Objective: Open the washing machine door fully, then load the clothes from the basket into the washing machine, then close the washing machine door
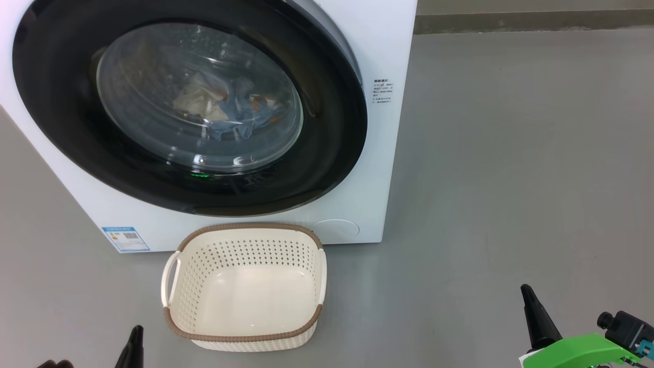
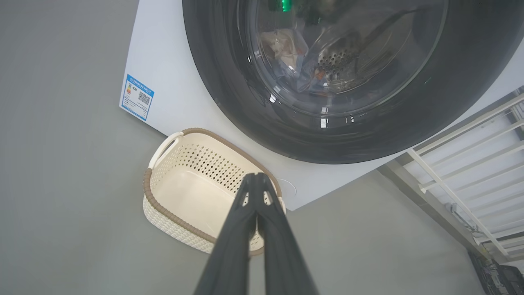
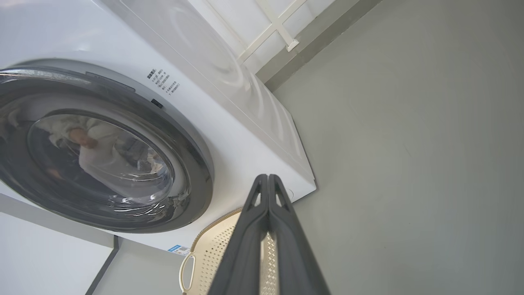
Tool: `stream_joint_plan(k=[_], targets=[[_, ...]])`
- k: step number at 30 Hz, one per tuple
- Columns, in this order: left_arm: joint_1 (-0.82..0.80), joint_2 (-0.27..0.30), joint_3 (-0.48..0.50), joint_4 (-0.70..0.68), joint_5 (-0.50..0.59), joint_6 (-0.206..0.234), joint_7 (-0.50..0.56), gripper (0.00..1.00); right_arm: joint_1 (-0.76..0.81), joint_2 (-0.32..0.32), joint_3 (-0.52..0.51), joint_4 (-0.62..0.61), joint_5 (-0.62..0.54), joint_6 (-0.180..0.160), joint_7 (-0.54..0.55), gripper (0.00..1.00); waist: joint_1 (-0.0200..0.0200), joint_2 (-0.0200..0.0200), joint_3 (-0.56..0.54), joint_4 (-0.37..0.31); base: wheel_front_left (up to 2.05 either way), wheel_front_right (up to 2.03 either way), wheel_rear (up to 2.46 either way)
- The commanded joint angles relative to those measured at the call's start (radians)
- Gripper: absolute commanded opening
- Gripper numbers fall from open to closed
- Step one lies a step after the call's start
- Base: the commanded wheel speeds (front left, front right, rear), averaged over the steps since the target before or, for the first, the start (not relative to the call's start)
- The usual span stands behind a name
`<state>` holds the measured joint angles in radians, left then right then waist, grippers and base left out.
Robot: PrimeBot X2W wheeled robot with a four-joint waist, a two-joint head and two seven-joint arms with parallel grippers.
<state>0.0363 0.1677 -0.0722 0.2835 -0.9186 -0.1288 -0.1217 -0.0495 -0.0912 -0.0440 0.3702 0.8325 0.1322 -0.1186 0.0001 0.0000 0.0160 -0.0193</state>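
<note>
Clothes (image 1: pixel 240 110) sit inside the washing machine (image 1: pixel 393 51), behind the closed washing machine door (image 1: pixel 191 153) (the basket (image 1: pixel 245 337) has nothing in it). That door is at 12 o'clock from the left hand (image 1: pixel 134 342), the nearer one, and at 10 o'clock from the right hand (image 1: pixel 529 301). Both hands are pinched closed and hold nothing.

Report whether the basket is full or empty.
Empty. The basket shows its bare cream bottom, and the clothes lie behind the glass of the washing machine door.
</note>
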Motion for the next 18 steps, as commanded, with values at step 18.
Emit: stream_joint_plan(k=[18], targets=[[-0.068,-0.016,0.06,-0.028,-0.172,-0.001,0.055,0.0,-0.039,0.007,-0.014,-0.051,0.193,-0.001,0.056,0.0,-0.0001,0.0,-0.003,0.004,0.0,0.0,0.0]])
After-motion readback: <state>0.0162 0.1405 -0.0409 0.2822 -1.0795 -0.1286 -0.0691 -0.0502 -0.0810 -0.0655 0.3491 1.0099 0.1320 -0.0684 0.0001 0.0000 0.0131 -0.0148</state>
